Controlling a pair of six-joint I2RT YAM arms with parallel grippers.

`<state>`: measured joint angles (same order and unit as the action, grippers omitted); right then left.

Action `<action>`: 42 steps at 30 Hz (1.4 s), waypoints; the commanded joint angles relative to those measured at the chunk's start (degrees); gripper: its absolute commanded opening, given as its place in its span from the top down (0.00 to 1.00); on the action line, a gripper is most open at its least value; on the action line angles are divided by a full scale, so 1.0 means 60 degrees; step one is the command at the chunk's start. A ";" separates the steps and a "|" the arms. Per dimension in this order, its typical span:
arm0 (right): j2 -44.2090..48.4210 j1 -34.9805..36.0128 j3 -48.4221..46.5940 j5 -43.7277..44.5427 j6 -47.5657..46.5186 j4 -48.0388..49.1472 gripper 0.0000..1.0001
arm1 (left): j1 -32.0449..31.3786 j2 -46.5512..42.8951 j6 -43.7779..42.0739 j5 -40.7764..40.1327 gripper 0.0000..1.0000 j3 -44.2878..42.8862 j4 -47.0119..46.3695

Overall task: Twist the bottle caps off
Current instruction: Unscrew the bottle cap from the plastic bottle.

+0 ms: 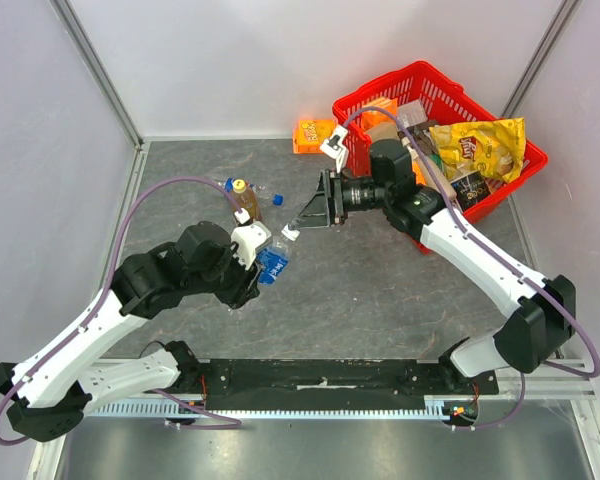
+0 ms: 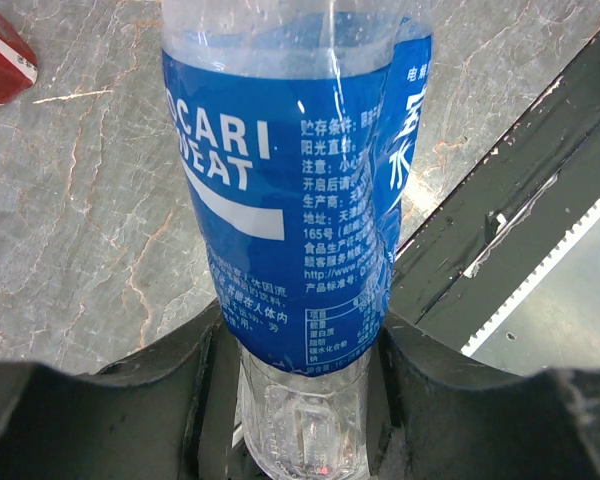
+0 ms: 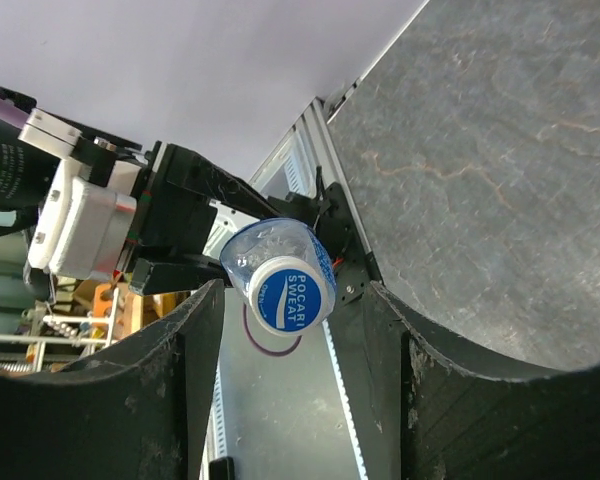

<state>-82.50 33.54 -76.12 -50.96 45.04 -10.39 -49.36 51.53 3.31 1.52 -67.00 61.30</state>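
I'm gripping the bottle [image 2: 298,200] with my left hand [image 2: 300,350]; right hand [image 3: 295,300], part-open, is straddling the cap [image 3: 293,292]; pinching and twisting comes next.

Table [image 1: 380,290]: dark grey, marbled top. Amber bottle [image 1: 240,200] is recorded standing at rear, left of centre, with yellow cap [image 1: 238,185] on it. A small blue-white item [image 1: 277,197] lies near it, not identified. Red basket [image 1: 460,100] is set at rear right, with an orange packet [image 1: 315,133] just beside it.
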 commanded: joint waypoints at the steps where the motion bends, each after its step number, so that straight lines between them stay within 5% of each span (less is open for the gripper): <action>1: -0.0151 0.0211 -0.0015 -0.0647 0.0067 0.0092 0.36 | -0.0020 -0.0048 -0.0318 -0.0107 0.86 -0.0185 -0.0021; 7: -0.0137 0.0343 0.0103 -0.0589 0.0023 0.0092 0.37 | -0.0020 -0.0033 -0.0332 -0.0121 0.86 -0.0156 -0.0036; 15: -0.0224 0.0489 0.0191 -0.0604 0.0023 0.0194 0.71 | -0.0020 -0.0004 -0.0332 -0.0121 0.86 -0.0171 -0.0036; 17: -0.0268 0.0533 0.0220 -0.0574 0.0038 0.0252 0.95 | -0.0005 -0.0004 -0.0318 -0.0107 0.86 -0.0185 -0.0036; 18: -0.0254 0.0548 0.0235 -0.0574 0.0038 0.0267 1.00 | -0.0020 -0.0004 -0.0318 -0.0107 0.86 -0.0171 -0.0036; 28: 0.0463 0.0636 0.1098 -0.0998 0.0287 0.2404 1.00 | -0.0020 -0.0107 -0.0288 0.0478 0.86 -0.0302 -0.0094; 42: 0.1840 0.0665 0.2681 -0.1160 0.2601 0.7034 1.00 | -0.0020 -0.0458 0.0517 0.3421 0.86 0.0107 -0.1865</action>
<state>-74.91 36.25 -60.49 -54.30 56.69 18.13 -49.21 48.95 4.21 11.09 -67.11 58.87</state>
